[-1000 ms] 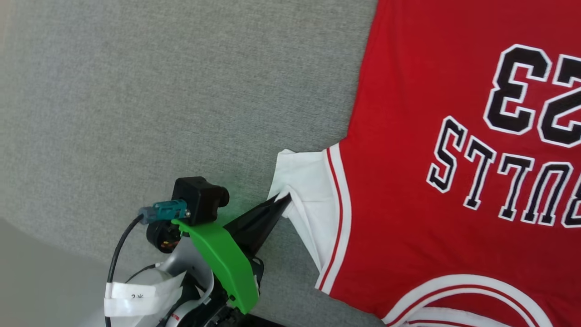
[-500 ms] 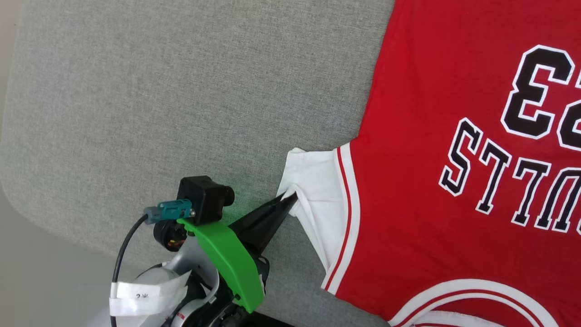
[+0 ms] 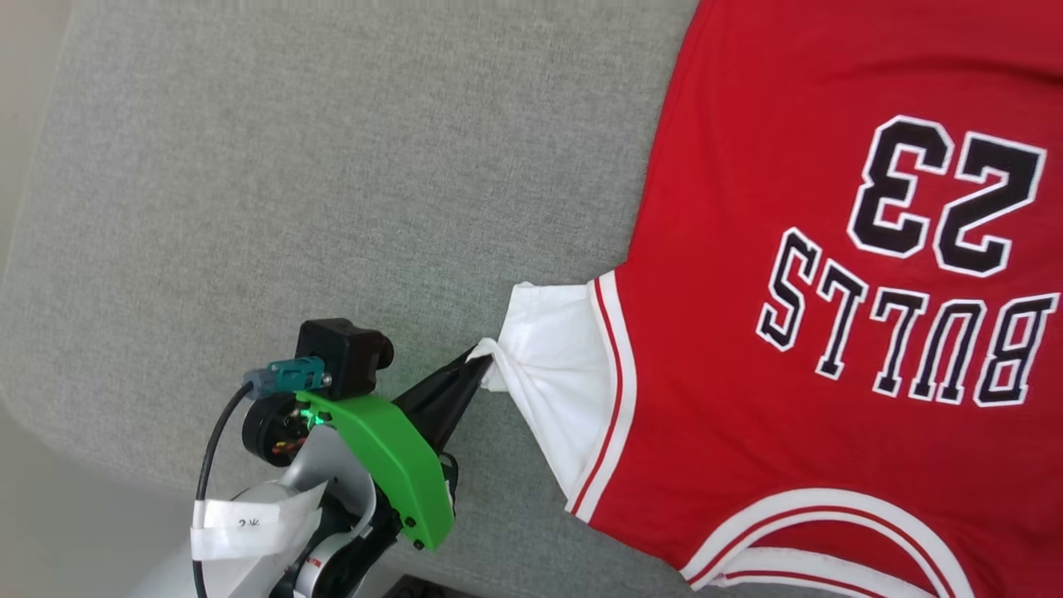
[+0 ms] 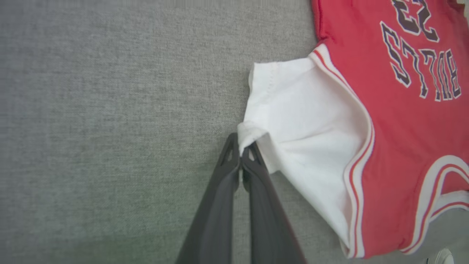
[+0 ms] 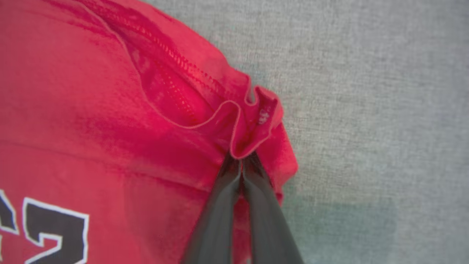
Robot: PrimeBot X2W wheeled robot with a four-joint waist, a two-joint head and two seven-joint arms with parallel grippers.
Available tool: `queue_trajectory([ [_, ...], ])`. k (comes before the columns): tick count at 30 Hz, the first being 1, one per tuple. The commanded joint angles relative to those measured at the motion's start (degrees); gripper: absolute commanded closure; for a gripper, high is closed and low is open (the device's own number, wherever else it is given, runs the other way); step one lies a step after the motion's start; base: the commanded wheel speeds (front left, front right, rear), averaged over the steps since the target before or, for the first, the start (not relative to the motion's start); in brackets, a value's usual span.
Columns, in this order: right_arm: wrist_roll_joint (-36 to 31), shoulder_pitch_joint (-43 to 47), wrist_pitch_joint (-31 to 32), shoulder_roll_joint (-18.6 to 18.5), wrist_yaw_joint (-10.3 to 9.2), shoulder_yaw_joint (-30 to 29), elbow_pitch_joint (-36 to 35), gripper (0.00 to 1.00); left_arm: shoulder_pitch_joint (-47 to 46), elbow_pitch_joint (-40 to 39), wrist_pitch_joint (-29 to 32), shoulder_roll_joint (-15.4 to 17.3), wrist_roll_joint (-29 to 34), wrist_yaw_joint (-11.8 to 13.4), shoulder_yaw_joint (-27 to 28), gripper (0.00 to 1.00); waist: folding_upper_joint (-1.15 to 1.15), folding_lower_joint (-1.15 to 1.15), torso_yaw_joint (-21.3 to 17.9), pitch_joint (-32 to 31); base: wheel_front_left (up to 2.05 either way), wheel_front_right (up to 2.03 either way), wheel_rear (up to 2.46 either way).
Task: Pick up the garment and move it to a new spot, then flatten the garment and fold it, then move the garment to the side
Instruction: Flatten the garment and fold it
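The garment (image 3: 797,349), a red T-shirt with white sleeves and black "BULLS 23" lettering, lies spread on the grey cloth surface (image 3: 332,166), its print upside down in the head view. My left gripper (image 3: 480,364) is shut on the edge of the white sleeve (image 3: 552,365); in the left wrist view the gripper (image 4: 241,150) pinches a small fold of that sleeve (image 4: 300,117). In the right wrist view my right gripper (image 5: 240,158) is shut on a bunched fold of the red hem (image 5: 253,121) at a corner of the garment (image 5: 91,128).
The grey surface's rounded front-left corner (image 3: 50,390) drops off to a pale floor (image 3: 50,515). A black cable (image 3: 208,465) and green cover (image 3: 390,465) ride on my left wrist. Bare grey cloth (image 5: 384,110) lies beside the garment's corner.
The left gripper has lifted the white sleeve edge a little, keeping it pinched. The head view has shifted, showing more of the lettering.
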Motion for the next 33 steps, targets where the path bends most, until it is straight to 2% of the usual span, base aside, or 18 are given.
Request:
queue_trajectory([
  [1, 0.53, 6.23, 0.73, 0.99, -0.05, -0.31, 1.99, 1.00, 0.51, 0.13, -0.21, 0.29, 0.11, 0.45, 0.39, 1.00, 0.00, 0.00, -2.91, -5.06, 0.00, 0.00, 0.00],
  [8, 4.04, 16.46, -0.68, 3.83, -0.05, -4.45, 0.36, 1.00, 2.80, 0.09, 0.05, 1.01, -0.58, 1.75, 0.36, 1.00, 0.00, 0.00, -6.25, -11.98, 0.00, 0.00, 0.00],
  [14, 7.51, 25.65, -1.76, 5.90, -0.05, -5.29, -4.42, 1.00, 5.21, 0.31, 0.20, 2.25, -1.36, 3.08, 0.75, 1.00, 0.00, 0.00, -8.79, -16.77, 0.00, 0.00, 0.00],
  [19, 11.29, 35.31, -4.10, 7.82, -0.05, -5.96, -9.23, 1.00, 7.32, 1.50, -0.28, 1.98, -2.70, 3.58, 0.86, 1.00, 0.00, 0.00, -10.68, -20.63, 0.00, 0.00, 0.00],
  [33, 15.32, 53.84, -7.42, 11.32, -0.05, -12.03, -17.08, 1.00, 10.15, 3.35, -2.35, 1.39, -4.73, 3.82, 1.79, 1.00, 0.00, 0.00, -12.17, -24.70, 0.00, 0.00, 0.00],
])
